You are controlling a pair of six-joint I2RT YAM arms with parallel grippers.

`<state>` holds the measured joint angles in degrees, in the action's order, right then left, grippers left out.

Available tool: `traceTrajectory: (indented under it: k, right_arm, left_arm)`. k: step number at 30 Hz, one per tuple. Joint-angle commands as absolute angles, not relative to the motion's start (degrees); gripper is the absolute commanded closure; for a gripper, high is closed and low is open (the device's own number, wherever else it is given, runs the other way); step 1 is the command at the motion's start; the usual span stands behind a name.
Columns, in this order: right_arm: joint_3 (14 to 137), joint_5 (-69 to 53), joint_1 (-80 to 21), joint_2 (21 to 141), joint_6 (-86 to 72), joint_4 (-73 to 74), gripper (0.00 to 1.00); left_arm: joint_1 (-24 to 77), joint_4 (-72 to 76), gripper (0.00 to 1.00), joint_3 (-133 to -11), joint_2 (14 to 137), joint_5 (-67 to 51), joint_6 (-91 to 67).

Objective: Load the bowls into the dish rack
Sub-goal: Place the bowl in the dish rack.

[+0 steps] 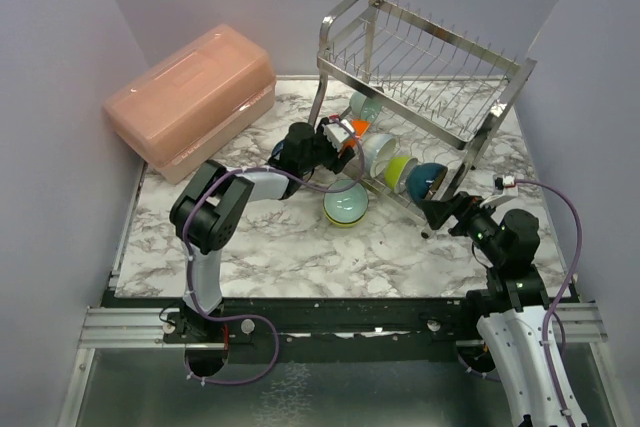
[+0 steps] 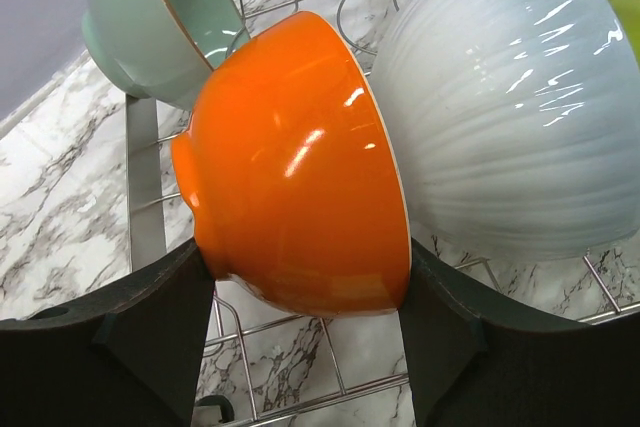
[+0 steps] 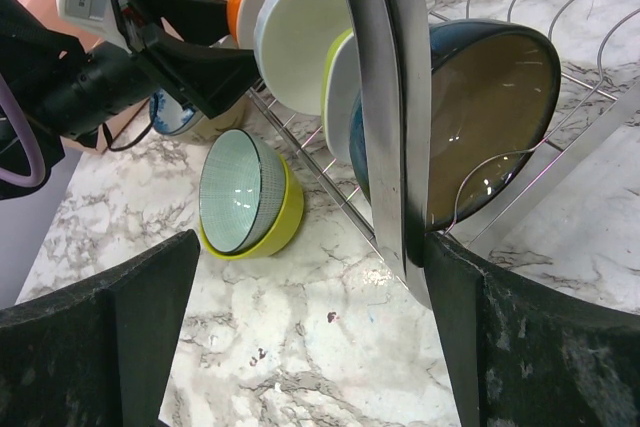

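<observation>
Left jaws clamp the orange bowl (image 2: pixel 300 167) — mostly hidden from above — right jaws gape.

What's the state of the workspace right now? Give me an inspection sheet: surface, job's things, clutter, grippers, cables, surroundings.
Surface: table, white marble pattern; no spills seen.
Job's things: dish rack; its lower tier holds a mint bowl, orange bowl, white bowl, lime bowl and teal bowl on edge. A patterned bowl nested in a yellow bowl sits on the table.
Clutter: pink lidded box, far left.
Grippers: left gripper shut on the orange bowl in the rack; right gripper open, holding nothing, near the rack's front leg.
Cables: purple cables loop off both arms.
Surroundings: plain lavender walls.
</observation>
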<state>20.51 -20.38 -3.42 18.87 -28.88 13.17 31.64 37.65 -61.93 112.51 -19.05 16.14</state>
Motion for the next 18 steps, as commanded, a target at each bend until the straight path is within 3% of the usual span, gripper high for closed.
traceTrajectory:
  k: [1, 5, 10, 14, 18]
  right_arm:
    - [22.55, -21.34, -3.78, 19.31, -28.65, 12.53, 0.03]
    - [22.77, -21.49, -3.77, 19.21, -28.7, 12.75, 0.03]
    - [23.24, -21.7, -3.77, 19.37, -28.74, 12.72, 0.03]
    - [23.23, -21.76, -3.78, 19.0, -28.82, 13.18, 0.03]
    - [23.24, -22.1, -3.75, 19.07, -28.92, 13.01, 0.03]
  left_arm:
    - [31.64, 35.77, 0.95, -59.71, 109.63, -17.62, 16.47]
    - [31.73, 35.78, 0.7, -59.13, 107.75, -15.6, 16.99]
    - [31.9, 35.77, 0.53, -57.07, 104.35, -13.36, 18.33]
    - [31.95, 35.77, 0.28, -56.37, 103.17, -12.87, 18.09]
    - [31.93, 35.86, 0.24, -56.74, 103.26, -13.55, 17.73]
